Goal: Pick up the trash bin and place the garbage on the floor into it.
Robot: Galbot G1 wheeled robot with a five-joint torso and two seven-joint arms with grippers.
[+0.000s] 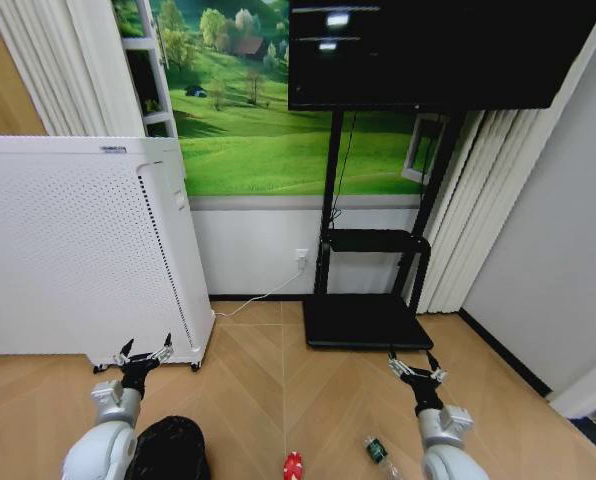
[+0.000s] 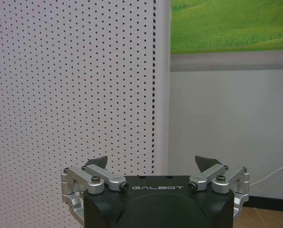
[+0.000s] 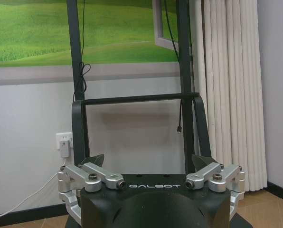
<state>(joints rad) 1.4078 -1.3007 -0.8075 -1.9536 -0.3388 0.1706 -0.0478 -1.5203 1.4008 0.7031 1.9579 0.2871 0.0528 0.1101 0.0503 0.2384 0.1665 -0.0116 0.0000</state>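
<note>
Down at my feet the trash bin (image 1: 170, 450) stands on the wooden floor (image 1: 268, 390) beside my left arm, and a red piece of garbage (image 1: 293, 465) with what seems a green bottle (image 1: 377, 451) lie to its right. Both my left gripper (image 1: 144, 352) and right gripper (image 1: 415, 367) hover spread wide and hold nothing. My left one faces the white perforated appliance (image 2: 70, 85), my right one the black TV stand (image 3: 132, 109).

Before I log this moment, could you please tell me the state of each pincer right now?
Left pincer: open, holding nothing, raised in front of the white appliance.
Right pincer: open, holding nothing, raised above the floor.
</note>
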